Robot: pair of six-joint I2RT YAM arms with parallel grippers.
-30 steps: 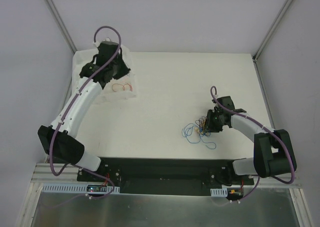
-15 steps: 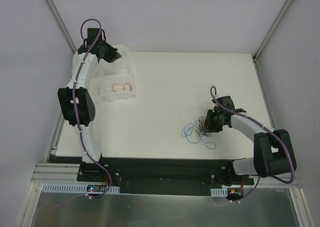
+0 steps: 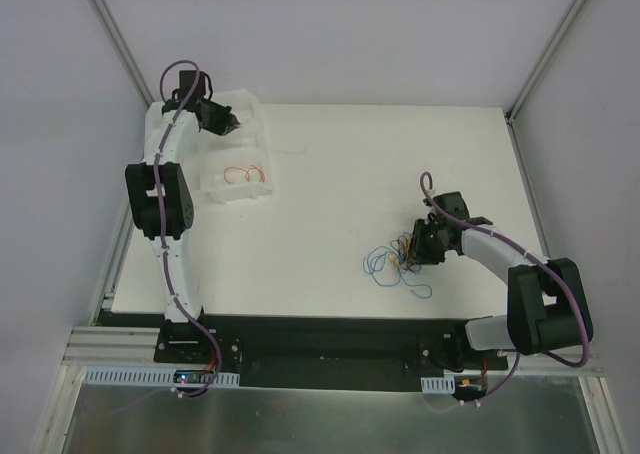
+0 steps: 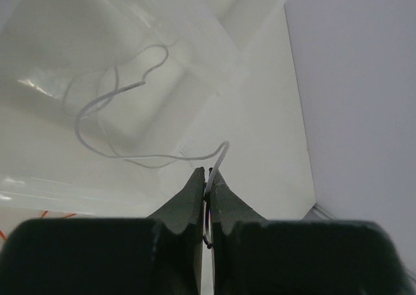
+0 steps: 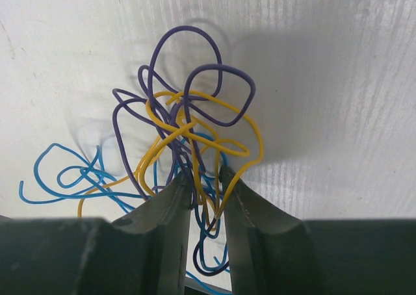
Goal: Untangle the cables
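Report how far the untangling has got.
Done: a red wire lies in a compartment of the white tray. In hand: the left fingers pinch a white wire over the tray. Left: blue, yellow and purple wires sit in a tangle, gripped by the right fingers.

Left claw (image 3: 228, 124), pinching a white cable (image 4: 136, 85), has withdrawn to the far end of the white tray (image 3: 258, 119). Its arm is now stretched out straight. The red cable (image 3: 246, 173), formerly beside the claw, now lies uncovered, nearer than it.
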